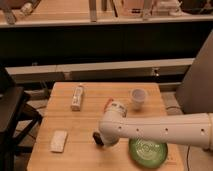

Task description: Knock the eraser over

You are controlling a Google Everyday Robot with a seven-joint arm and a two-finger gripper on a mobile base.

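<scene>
Your gripper (99, 140) sits low over the middle of the table (90, 152), mostly hidden behind the white arm (155, 131). Only a dark bit pokes out at the arm's left end, and that dark patch could be the gripper, the eraser, or both, so you cannot confirm where the eraser stands.

Treat the step as a short sideways nudge. Keep the tool low, push across the block's narrow side, and stop as soon as it tips. Steer away from the white pad (59, 141) to the left and the green plate (147, 151) to the right. The cup (138, 98) and bottle (77, 96) are well clear.
</scene>
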